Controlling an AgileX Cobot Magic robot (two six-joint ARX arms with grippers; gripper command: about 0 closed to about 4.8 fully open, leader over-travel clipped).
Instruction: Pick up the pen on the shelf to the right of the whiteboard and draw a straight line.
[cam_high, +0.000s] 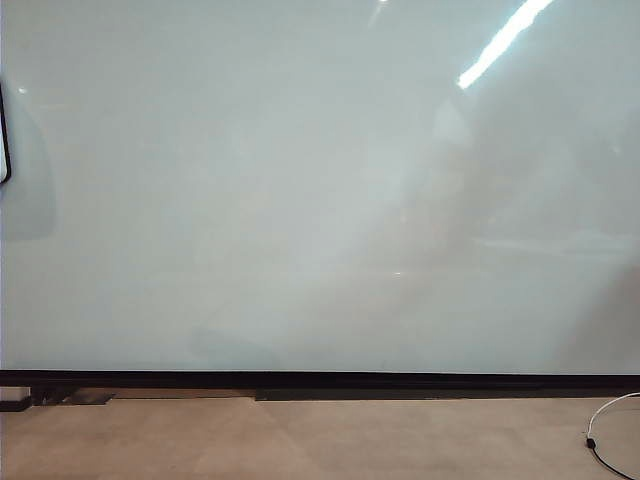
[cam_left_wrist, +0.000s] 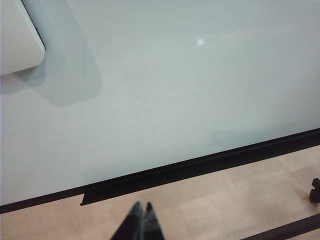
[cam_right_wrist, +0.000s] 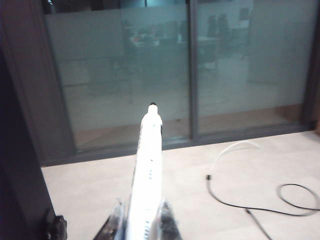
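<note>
Clamped between the two fingers of the right gripper (cam_right_wrist: 142, 220), the pen (cam_right_wrist: 148, 170) juts straight out from the jaws, its small black tip leading and dark print running down its bright white barrel. Seen from the right wrist, it points across pale flooring toward a frosted glass partition (cam_right_wrist: 150, 70), with a white cable (cam_right_wrist: 232, 149) and a thin black cable (cam_right_wrist: 280, 200) lying loose on the floor beside it. Neither arm appears in the exterior view, where the whiteboard (cam_high: 300, 180) fills nearly everything above its black bottom strip (cam_high: 320, 380), its glossy face bare of any stroke. The left gripper (cam_left_wrist: 141, 222) hangs low before the board, its dark fingertips pressed together on nothing, pointing toward the black strip, with a white rounded panel (cam_left_wrist: 17, 37) at the edge of the left wrist view.
</note>
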